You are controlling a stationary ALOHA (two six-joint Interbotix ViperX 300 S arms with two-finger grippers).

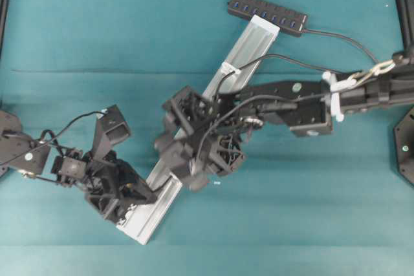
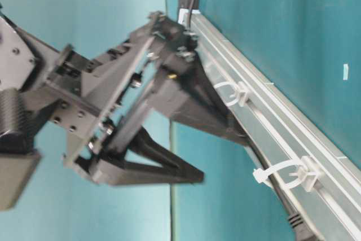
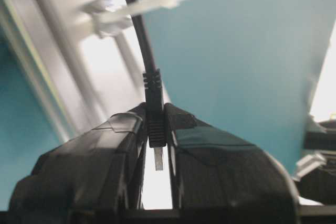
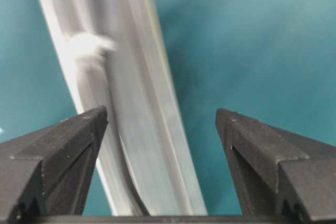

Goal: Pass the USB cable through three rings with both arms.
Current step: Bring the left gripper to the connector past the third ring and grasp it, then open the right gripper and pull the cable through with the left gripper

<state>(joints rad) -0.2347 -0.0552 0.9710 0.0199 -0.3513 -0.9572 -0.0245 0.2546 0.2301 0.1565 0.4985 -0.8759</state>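
While the left gripper (image 3: 157, 145) sits clenched on the plug of the USB cable (image 3: 137, 30), the plug's metal tip pokes back betw. its two fingers, toward the wrist cam. Cord runs straight out ahead of the claw, up along the silver rail (image 3: 63, 51), passing through a white ring (image 3: 113, 11) just beyond the fingertips; ring's loose tail sticks out to the cam's right. Long axis of the cable there = parallel w/ the rail.

No brand, label or readable writing anywhere in view.

Right gripper (image 4: 160, 129) is released, jaws spread wide, nothing betw. them. Below and ahead of it lies the same rail, blurred, slanting up-left in its wrist view, w/ a blurred white ring on it further out.

Overhead: left gripper (image 1: 139, 198) is at the rail's (image 1: 249, 43) near end, right gripper (image 1: 187, 140) approx. mid-rail. Rail runs diagonal from lower-left to upper-right. A third ring (image 1: 228, 69) sits on it past the right claw, cord coming in there. At the far end: black hub (image 1: 266, 13) w/ blue ports. Teal table (image 1: 77, 24) underneath.
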